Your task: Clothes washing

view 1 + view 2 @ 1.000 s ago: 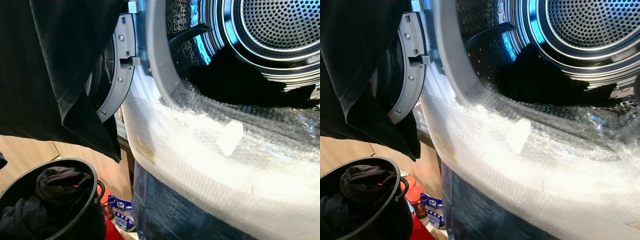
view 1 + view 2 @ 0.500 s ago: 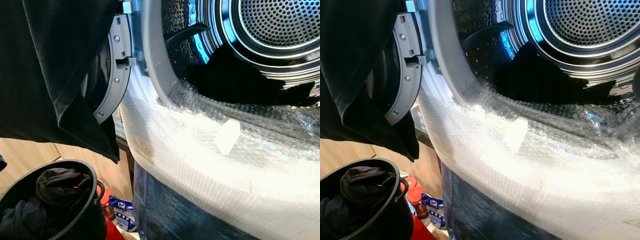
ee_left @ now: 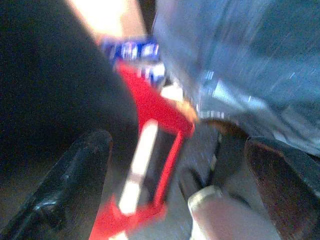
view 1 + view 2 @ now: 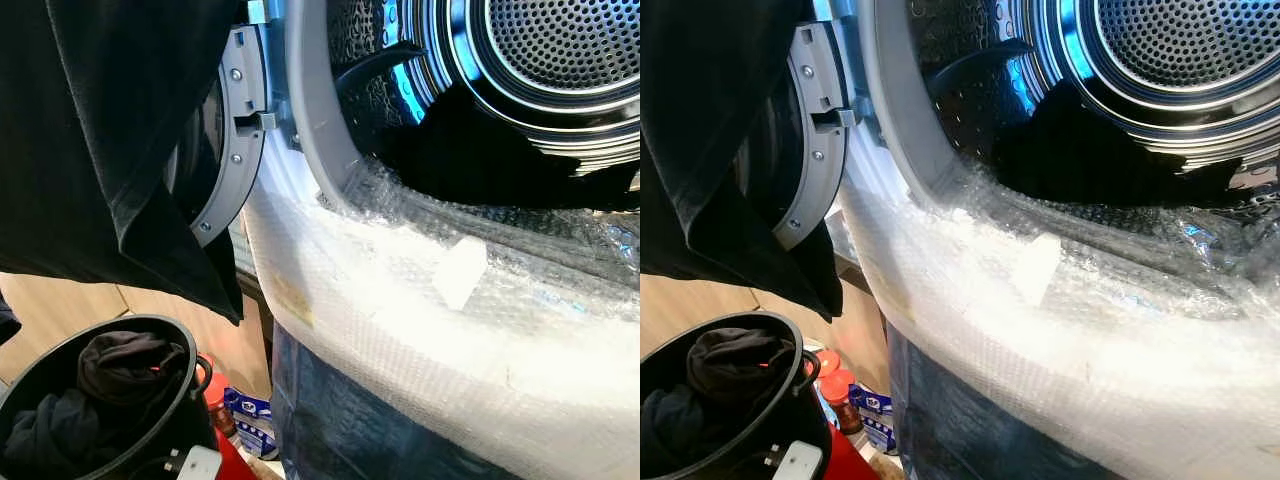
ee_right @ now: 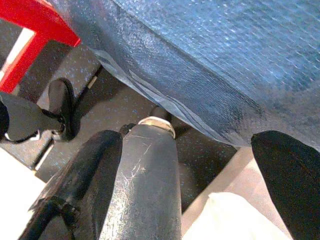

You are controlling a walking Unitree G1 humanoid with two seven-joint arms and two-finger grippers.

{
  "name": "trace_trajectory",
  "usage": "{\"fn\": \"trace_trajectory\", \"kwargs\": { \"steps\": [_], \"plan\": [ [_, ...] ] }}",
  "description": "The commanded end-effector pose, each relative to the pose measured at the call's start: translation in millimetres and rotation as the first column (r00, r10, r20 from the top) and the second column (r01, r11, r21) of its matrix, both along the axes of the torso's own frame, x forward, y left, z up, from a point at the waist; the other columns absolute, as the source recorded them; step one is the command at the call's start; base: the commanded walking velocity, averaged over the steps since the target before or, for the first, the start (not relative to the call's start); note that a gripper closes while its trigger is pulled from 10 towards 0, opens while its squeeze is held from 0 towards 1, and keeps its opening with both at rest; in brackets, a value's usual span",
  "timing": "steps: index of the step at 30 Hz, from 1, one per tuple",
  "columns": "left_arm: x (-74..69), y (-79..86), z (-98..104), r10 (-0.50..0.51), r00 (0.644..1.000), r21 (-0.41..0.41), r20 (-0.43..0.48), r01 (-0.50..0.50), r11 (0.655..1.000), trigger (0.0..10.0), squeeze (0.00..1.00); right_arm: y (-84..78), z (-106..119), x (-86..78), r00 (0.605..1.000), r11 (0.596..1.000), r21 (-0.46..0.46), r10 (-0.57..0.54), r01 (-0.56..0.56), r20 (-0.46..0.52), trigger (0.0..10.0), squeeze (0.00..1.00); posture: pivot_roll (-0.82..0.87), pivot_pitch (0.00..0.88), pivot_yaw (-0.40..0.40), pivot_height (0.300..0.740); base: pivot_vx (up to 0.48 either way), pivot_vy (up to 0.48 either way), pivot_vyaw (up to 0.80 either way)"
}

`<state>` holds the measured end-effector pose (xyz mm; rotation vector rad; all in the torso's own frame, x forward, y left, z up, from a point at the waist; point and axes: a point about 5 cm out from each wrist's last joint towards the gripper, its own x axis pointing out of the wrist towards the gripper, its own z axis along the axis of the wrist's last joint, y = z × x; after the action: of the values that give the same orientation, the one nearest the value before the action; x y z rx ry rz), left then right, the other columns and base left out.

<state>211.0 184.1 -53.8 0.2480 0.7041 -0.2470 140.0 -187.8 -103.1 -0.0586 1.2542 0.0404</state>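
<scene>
— Where do the clothes sit?

— Some dark clothes point(image 4: 500, 150) lie in the drum point(image 4: 540, 60), upper right of the head views. More dark laundry point(image 4: 90, 400) fills the black bucket point(image 4: 30, 370) at lower left, and a large black garment point(image 4: 110, 130) hangs across the upper left, in front of the open door point(image 4: 235, 150). What holds that garment up is out of frame.

— What could go wrong from here?

— Judging by the layout, the hanging garment could snag on the door's latch or drape over the bubble wrap point(image 4: 420, 320) padding the washer's rim and slide off instead of dropping into the drum. The loose wrap itself could be dragged inward with a load. The bucket stands close beside the red stool point(image 4: 840, 455) and some bottles point(image 4: 840, 395), so a careless swing could knock them.

— And the arms?

— Both wrist views look downward at the floor. The left gripper point(image 3: 180, 185) hangs near the red stool with its fingers spread wide, nothing between them; that view is blurred. The right gripper point(image 5: 190, 185) hangs low beside the washer's blue-wrapped front point(image 5: 210, 65), fingers likewise spread and empty, with a silver limb of the robot point(image 5: 145, 185) between them in the picture.
</scene>
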Motion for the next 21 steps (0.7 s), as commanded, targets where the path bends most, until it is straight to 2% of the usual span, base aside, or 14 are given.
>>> {"fn": "trace_trajectory", "kwargs": {
  "steps": [1, 4, 6, 9, 10, 13, 15, 16, 17, 18, 20, 21],
  "plan": [
    [12.9, -5.7, 12, -0.091, 0.993, 0.006, 0.07, 0.09, 0.996, 10.0, 0.0, 1.1, 0, 1.7, 1.0, 1.0, -0.016, 0.019, -0.019, -0.006, 10.0, 0.0, 0.04, 0.002, 0.02, 0.74, 0.0, 0.0, 0.0],
    [18.1, -26.2, 19, -0.199, 0.976, -0.07, 0.087, 0.206, 0.976, 10.0, 0.0, 2.4, 0, 1.9, 0.999, 0.999, -0.017, 0.031, -0.031, -0.009, 10.0, 0.0, 0.04, 0.0, 0.02, 0.74, 0.0, 0.0, 0.0],
    [20.0, -35.4, 20, -0.26, 0.961, -0.077, 0.09, 0.267, 0.961, 10.0, 0.0, 3.4, 0, 2.7, 1.0, 0.999, -0.016, 0.029, -0.029, -0.008, 10.0, 0.0, 0.04, 0.0, 0.019, 0.74, 0.0, 0.0, 0.0],
    [23.5, -54.3, 26, -0.379, 0.919, -0.093, 0.106, 0.388, 0.917, 10.0, 0.0, 5.4, 1, 5.0, 0.998, 0.997, -0.023, 0.067, -0.067, -0.005, 10.0, 0.0, 0.03, 0.0, 0.021, 0.74, 0.0, 0.0, 0.0],
    [26.8, -64.2, 32, -0.431, 0.894, -0.096, 0.125, 0.443, 0.891, 10.0, 0.0, 5.8, 1, 6.2, 0.998, 0.998, -0.023, 0.056, -0.056, 0.001, 10.0, 0.0, 0.03, 0.0, 0.02, 0.74, 0.0, 0.0, 0.0],
    [31.9, -77.9, 37, -0.507, 0.849, -0.071, 0.15, 0.521, 0.851, 10.0, 0.0, 5.9, 2, 7.1, 0.998, 0.998, -0.027, 0.06, -0.06, 0.003, 10.0, 0.0, 0.04, 0.003, 0.02, 0.74, 0.0, 0.0, 0.0],
    [37.3, -85.5, 42, -0.535, 0.828, -0.04, 0.167, 0.548, 0.836, 10.0, 0.0, 6.6, 2, 7.1, 0.996, 0.996, -0.032, 0.089, -0.089, 0.001, 10.0, 0.0, 0.04, 0.005, 0.024, 0.74, 0.0, 0.0, 0.0],
    [45.9, -94.8, 53, -0.54, 0.816, -0.026, 0.207, 0.556, 0.831, 10.0, 0.0, 6.5, 1, 5.9, 0.996, 0.996, -0.034, 0.086, -0.086, 0.001, 10.0, 0.0, 0.03, 0.007, 0.026, 0.74, 0.0, 0.0, 0.0],
    [45.9, -94.8, 53, -0.54, 0.816, -0.026, 0.207, 0.556, 0.831, 10.0, 0.0, 6.5, 1, 5.9, 0.996, 0.996, -0.034, 0.086, -0.086, 0.001, 10.0, 0.0, 0.03, 0.007, 0.026, 0.74, 0.0, 0.0, 0.0],
    [52.6, -101.8, 66, -0.551, 0.799, 0.001, 0.241, 0.568, 0.823, 10.0, 0.0, 5.8, 1, 3.9, 0.997, 0.997, -0.033, 0.074, -0.074, -0.001, 10.0, 0.0, 0.03, 0.009, 0.024, 0.74, 0.0, 0.0, 0.0],
    [58.3, -100.7, 80, -0.552, 0.793, 0.064, 0.256, 0.556, 0.828, 10.0, 0.0, 5.2, 0, 0.9, 0.997, 0.997, -0.035, 0.071, -0.072, -0.011, 10.0, 0.0, 0.01, 0.018, 0.028, 0.74, 0.0, 0.0, 0.0],
    [60.7, -99.1, 88, -0.525, 0.808, 0.071, 0.267, 0.526, 0.847, 10.0, 0.0, 5.0, -1, -1.0, 0.997, 0.996, -0.039, 0.08, -0.081, -0.017, 10.0, 0.0, 0.01, 0.021, 0.035, 0.74, 0.0, 0.0, 0.0]
  ]
}}
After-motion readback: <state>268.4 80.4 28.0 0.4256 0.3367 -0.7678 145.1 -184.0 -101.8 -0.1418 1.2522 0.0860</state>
